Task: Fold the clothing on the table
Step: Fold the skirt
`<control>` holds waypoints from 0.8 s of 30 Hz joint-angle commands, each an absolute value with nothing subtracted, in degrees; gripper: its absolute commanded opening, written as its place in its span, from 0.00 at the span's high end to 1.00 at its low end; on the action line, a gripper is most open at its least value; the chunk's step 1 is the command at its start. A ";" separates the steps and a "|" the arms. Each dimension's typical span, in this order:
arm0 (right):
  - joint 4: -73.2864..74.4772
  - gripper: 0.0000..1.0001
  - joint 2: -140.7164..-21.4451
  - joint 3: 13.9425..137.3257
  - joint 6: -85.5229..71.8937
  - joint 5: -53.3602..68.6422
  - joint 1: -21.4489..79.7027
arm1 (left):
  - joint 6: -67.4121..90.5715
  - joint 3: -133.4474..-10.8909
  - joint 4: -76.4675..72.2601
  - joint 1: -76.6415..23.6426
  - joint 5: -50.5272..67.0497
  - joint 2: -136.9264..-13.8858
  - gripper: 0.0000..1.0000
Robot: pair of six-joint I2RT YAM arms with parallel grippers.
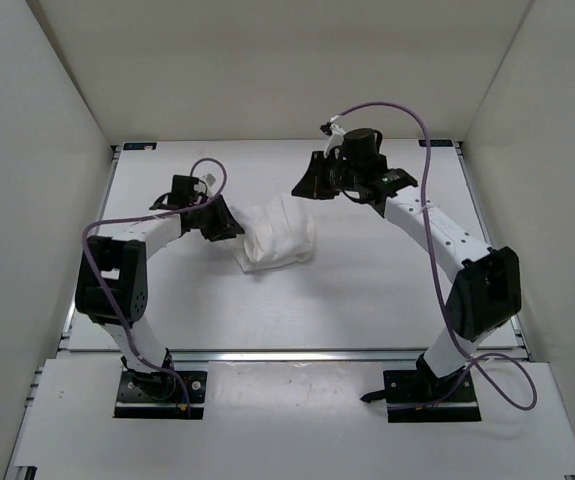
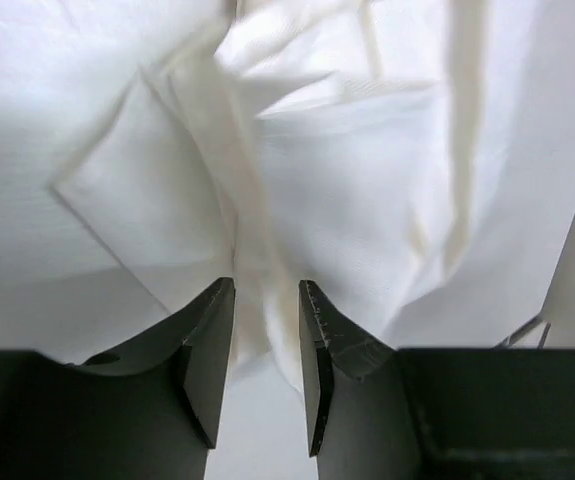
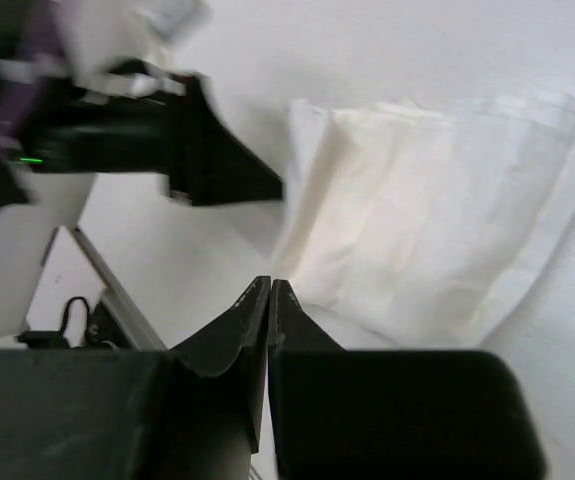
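Top external | left hand [image 1: 229, 228] — fingers apart — meets clothing [image 1: 279, 235] at its 9 o'clock, nearer | right hand [image 1: 299, 189], pinched together, at 1 o'clock

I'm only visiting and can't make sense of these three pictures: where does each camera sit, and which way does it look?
Top external: fixed above and behind the arms, looking down on the table; both arms show whole, with the left gripper at the clothing and the right gripper just beyond it.
Left wrist: on the left arm, looking past its open fingers at the clothing, close up.
Right wrist: on the right arm, looking past its shut fingers at the clothing and the left gripper.
Shared: both wrist views see the clothing.
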State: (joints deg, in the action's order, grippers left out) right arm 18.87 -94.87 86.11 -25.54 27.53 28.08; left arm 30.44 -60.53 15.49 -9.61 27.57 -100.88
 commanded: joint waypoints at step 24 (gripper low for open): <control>10.81 1.00 -111.89 76.99 -24.43 30.32 25.84 | 32.44 -48.15 10.63 -22.24 14.33 -90.87 1.00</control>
